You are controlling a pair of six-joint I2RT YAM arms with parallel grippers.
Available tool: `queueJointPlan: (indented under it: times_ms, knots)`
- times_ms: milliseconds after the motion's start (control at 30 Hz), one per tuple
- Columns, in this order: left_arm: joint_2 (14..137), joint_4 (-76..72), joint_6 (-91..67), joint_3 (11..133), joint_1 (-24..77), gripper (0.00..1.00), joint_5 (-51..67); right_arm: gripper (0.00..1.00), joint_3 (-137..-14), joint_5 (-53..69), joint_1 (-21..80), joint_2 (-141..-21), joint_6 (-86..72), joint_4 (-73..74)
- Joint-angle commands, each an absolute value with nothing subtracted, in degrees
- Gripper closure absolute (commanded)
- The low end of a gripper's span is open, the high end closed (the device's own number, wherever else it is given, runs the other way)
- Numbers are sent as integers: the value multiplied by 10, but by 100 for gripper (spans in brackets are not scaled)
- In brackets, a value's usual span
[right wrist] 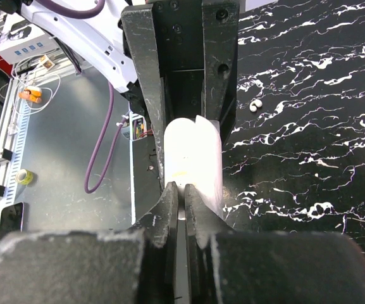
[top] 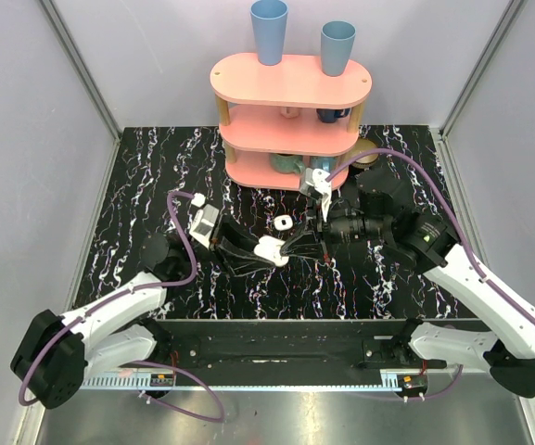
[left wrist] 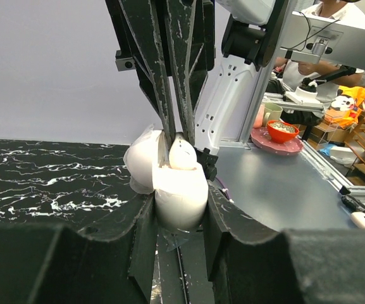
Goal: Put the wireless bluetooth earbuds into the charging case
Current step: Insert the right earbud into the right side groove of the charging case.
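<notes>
The white glossy charging case (left wrist: 179, 201) is gripped between my left gripper's (left wrist: 179, 212) two black fingers, with its lid (left wrist: 139, 163) swung open to the left. In the top view the case (top: 268, 248) is at the table's middle. My right gripper (right wrist: 183, 190) is nearly shut, pinching a white earbud (left wrist: 181, 155) at the case's open mouth. Its fingers (left wrist: 167, 95) come down onto the case in the left wrist view. From the right wrist the case (right wrist: 193, 158) shows just past the tips. A small white piece (top: 283, 223) lies on the table just behind; it looks like another earbud.
A pink three-tier shelf (top: 290, 85) stands at the back centre with two blue cups (top: 269, 32) (top: 337, 46) on top and small items on its lower tiers. Grey walls close the sides. The black marble tabletop (top: 156, 185) ends in a metal strip (top: 276, 413) at the near edge.
</notes>
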State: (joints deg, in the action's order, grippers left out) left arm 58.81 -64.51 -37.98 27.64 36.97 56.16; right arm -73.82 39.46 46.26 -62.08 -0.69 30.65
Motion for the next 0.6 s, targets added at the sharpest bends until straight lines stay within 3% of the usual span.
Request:
queueJointPlan:
  times_ms: [0,567]
  knots:
    - [556,-676,-357,289,373,100,536,100,-741,362,468,-616,20,347]
    - [541,-672,-349,289,373,100,518,100,-734,379,476,-626,15,331]
